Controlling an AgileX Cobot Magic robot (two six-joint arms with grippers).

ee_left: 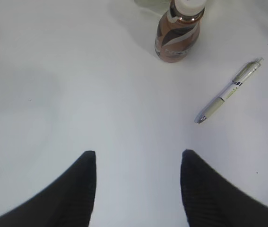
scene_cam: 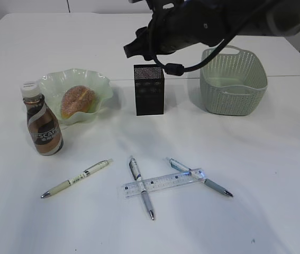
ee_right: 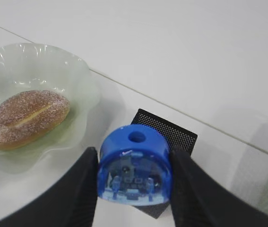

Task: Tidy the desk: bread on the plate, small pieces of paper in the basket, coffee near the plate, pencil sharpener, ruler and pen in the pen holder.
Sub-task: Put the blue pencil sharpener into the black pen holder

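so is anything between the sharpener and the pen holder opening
Nothing visible. The right gripper holds the blue sharpener above the pen holder, whose mesh top shows just behind and beneath it. The bread sits off to the side on the plate.

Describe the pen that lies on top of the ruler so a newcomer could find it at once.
Start at the black mesh pen holder in the middle of the desk and look toward the near edge, where a clear ruler lies. The pen on its right end is bluish-grey; the other grey pen crosses farther left.
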